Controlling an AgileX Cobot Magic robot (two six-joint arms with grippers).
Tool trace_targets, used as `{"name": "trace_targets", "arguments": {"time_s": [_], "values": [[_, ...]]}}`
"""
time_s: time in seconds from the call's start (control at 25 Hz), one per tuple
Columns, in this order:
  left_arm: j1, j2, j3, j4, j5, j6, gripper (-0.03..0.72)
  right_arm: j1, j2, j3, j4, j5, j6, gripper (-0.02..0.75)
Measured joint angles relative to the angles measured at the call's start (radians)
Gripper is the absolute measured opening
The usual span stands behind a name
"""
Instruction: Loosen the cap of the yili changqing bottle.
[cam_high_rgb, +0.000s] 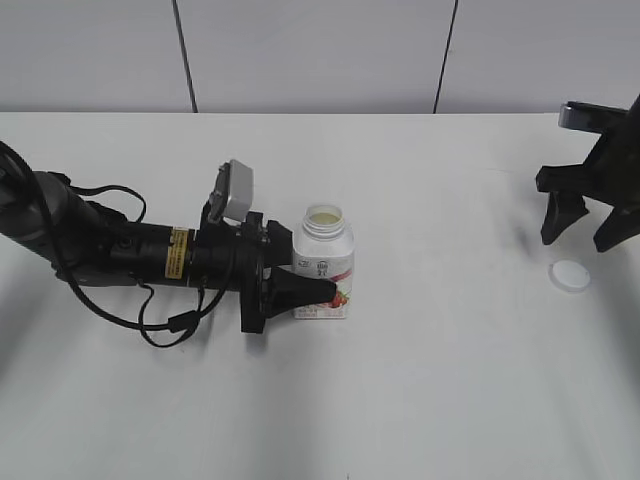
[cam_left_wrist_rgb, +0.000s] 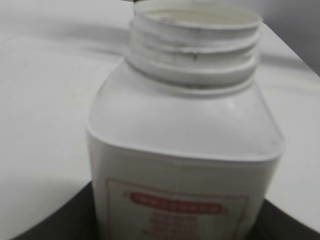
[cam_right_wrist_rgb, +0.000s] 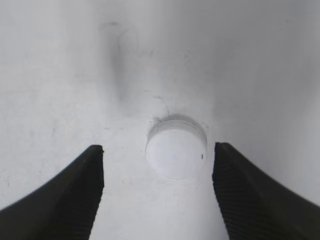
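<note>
Cap off and lying on the table; bottle held upright by the left tool.

Clamped at the lower body by the left tool, the yili changqing bottle stands upright near the middle of the white table, mouth open, bare threads showing on the neck. Lying flat on the table well to the right of the bottle, the white cap, beside and just below the right tool. Seen from the right wrist, cap sitting between the two dark fingers, touched by neither, right tool spread wide above it. Pink-red label blurred at the left wrist.
</note>
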Motion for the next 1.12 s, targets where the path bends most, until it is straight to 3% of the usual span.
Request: {"name": "trace_targets", "arguments": {"time_s": [0.36, 0.84, 1.12], "values": [[0.000, 0.000, 0.000, -0.023, -0.006, -0.021, 0.568, 0.000, 0.000, -0.009, 0.018, 0.007, 0.000, 0.537], [0.000, -0.155, 0.000, 0.076, -0.007, -0.133, 0.583, 0.000, -0.074, -0.030, 0.020, 0.079, -0.001, 0.536], [0.000, -0.308, 0.000, 0.067, -0.010, -0.224, 0.583, 0.000, -0.109, -0.127, 0.020, 0.194, 0.000, 0.536]]}}
